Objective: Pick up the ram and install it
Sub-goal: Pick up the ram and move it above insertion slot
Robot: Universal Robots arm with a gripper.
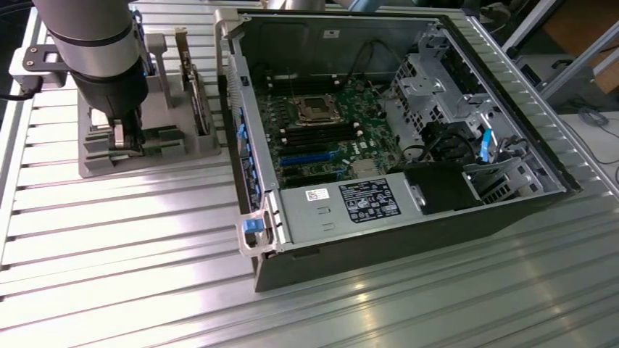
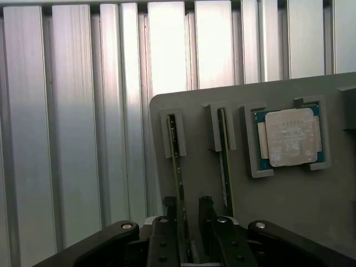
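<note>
Slatted table point(image 2: 72, 111), end effector point(image 2: 188, 208) astride ram point(image 2: 177, 161)

Exterior view: bright, even overhead light. The tabletop point(image 1: 126, 239) slats threw broad white glare across the lower centre and left of the frame. Inside the computer case point(image 1: 406, 243) it was darker, with deep shadow in the bays toward the right; the white label point(image 1: 363, 199) stayed bright. Upper right of the frame was dim. The arm point(image 1: 97, 36) carried a soft highlight and dropped shadow on the grey holder point(image 1: 97, 165). Wrist view: tabletop slats blew out near white in streaks. The holder was matte, evenly lit, no glare. The processor lid point(image 2: 290, 136) was washed pale. The tool point(image 2: 188, 203) was near-black, underexposed.
</note>
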